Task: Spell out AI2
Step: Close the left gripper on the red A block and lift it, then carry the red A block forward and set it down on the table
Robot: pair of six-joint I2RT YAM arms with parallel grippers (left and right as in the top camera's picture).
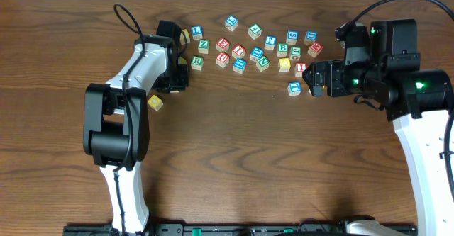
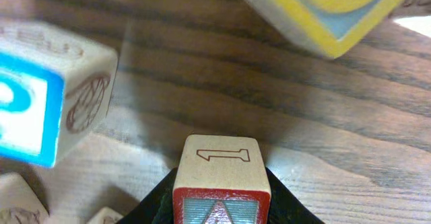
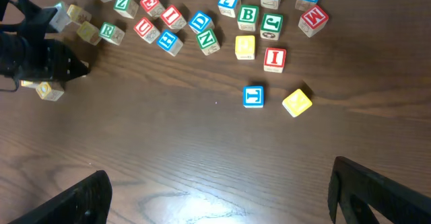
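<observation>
My left gripper [image 2: 156, 207] is shut on a wooden block [image 2: 222, 163] with a red-bordered face showing what looks like an A, and a 1 outlined on its top. In the overhead view this gripper [image 1: 177, 76] is at the left end of the block scatter. A red I block [image 1: 301, 69] and a blue 2 block [image 1: 270, 42] lie among the scattered blocks; both also show in the right wrist view, the I [image 3: 274, 58] and the 2 [image 3: 229, 0]. My right gripper [image 3: 219, 180] is open and empty over bare wood, just right of the I block [image 1: 314, 76].
Several more letter blocks lie in a band across the far middle of the table. A blue T block [image 3: 253, 96] and a yellow block [image 3: 297, 102] sit nearest my right gripper. Another yellow block [image 1: 154, 102] lies beside the left arm.
</observation>
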